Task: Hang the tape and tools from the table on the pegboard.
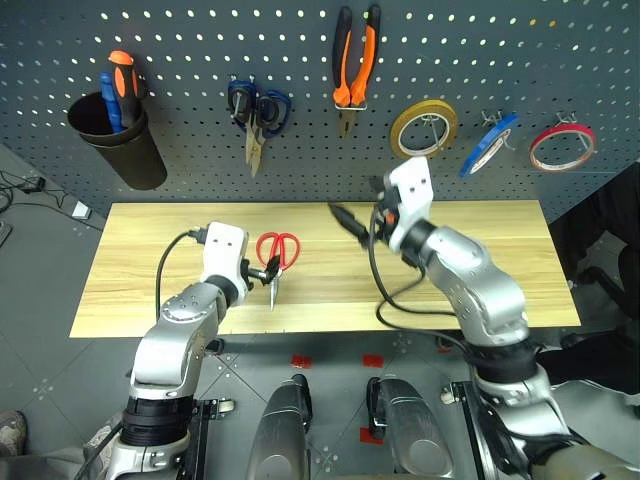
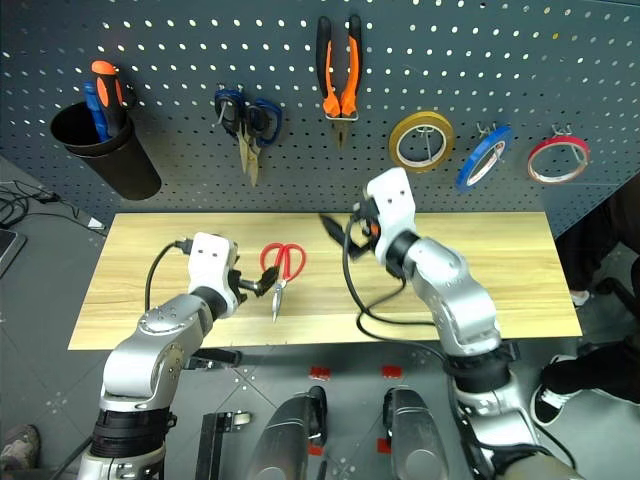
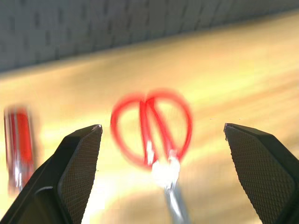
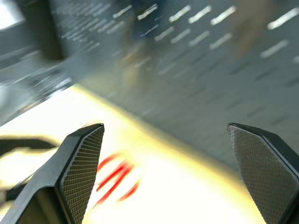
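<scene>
Mid-table (image 1: 150,300), red scissors (image 1: 277,250) have open wood around.

Left gripper (image 3: 161,158) and right gripper (image 4: 166,158), jaws wide apart.

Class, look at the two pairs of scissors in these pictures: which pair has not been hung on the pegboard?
The red-handled scissors. They lie flat on the table by the open left gripper, while the blue-handled scissors hang from a hook on the pegboard.
</scene>
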Tool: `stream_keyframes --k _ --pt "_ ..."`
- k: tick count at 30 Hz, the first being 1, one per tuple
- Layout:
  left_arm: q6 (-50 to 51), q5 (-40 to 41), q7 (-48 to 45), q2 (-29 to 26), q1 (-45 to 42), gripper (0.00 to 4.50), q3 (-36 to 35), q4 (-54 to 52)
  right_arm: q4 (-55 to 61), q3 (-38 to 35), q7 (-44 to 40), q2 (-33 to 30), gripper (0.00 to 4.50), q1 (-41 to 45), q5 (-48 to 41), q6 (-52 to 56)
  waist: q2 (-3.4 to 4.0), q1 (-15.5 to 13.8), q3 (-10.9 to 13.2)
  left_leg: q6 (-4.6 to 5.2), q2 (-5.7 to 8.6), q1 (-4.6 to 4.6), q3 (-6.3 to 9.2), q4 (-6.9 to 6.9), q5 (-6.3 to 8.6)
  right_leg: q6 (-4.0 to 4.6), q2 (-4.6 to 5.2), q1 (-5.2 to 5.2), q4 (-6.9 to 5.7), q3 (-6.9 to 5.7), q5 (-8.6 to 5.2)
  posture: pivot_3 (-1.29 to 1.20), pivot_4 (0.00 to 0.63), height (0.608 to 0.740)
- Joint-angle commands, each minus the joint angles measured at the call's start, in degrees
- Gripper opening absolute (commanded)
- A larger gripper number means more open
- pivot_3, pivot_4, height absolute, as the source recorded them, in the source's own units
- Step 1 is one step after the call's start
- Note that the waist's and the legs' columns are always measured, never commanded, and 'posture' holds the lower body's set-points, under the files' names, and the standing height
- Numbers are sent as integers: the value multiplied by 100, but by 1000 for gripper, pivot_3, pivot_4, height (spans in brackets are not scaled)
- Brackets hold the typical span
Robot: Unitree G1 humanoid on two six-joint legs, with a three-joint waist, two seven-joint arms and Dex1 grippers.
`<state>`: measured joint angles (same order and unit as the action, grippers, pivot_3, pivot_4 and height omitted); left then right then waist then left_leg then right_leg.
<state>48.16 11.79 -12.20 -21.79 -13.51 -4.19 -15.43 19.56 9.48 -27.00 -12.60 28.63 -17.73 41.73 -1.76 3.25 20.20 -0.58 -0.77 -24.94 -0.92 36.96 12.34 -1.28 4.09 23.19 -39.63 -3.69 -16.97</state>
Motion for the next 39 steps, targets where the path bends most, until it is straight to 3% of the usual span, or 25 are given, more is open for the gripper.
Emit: stream_keyframes --k 1,7,19,22,33,39 --pt "411 -137 202 62 -45 4396 70 20 771 282 -480 -324 4492 -311 -439 420 -1 3 0 0 1 0 0 0 0 0 0 0 -1 0 0 -136 352 740" --pt "752 -233 430 341 -264 4396 126 594 1014 505 -835 -703 4492 -476 -592 441 -6 0 3 1 7 1 6 1 1 -1 -2 0 -6 -5 0 -138 358 740" --pt "534 -240 662 780 -696 4396 -105 1715 1075 334 -714 -740 4492 -475 -795 696 -12 1 6 1 6 0 9 0 1 -1 -1 -1 -1 -8 0 -162 365 740" --pt "538 -193 645 825 -766 3848 -134 1912 1078 237 -694 -764 4500 -482 -860 776 -12 1 6 1 6 0 9 0 1 -1 -1 -2 -1 -7 0 -166 365 740" --pt "474 -49 258 850 -940 434 -187 2427 1092 82 -585 -839 4500 -465 -964 925 -12 3 5 1 8 1 8 0 1 -1 0 -5 -1 -8 0 -190 356 740" --pt "253 36 -331 484 -552 336 77 1422 1146 19 -511 -894 4500 -489 -960 934 -12 26 5 -1 6 1 7 -1 0 -1 0 -4 1 -6 0 -201 346 740"
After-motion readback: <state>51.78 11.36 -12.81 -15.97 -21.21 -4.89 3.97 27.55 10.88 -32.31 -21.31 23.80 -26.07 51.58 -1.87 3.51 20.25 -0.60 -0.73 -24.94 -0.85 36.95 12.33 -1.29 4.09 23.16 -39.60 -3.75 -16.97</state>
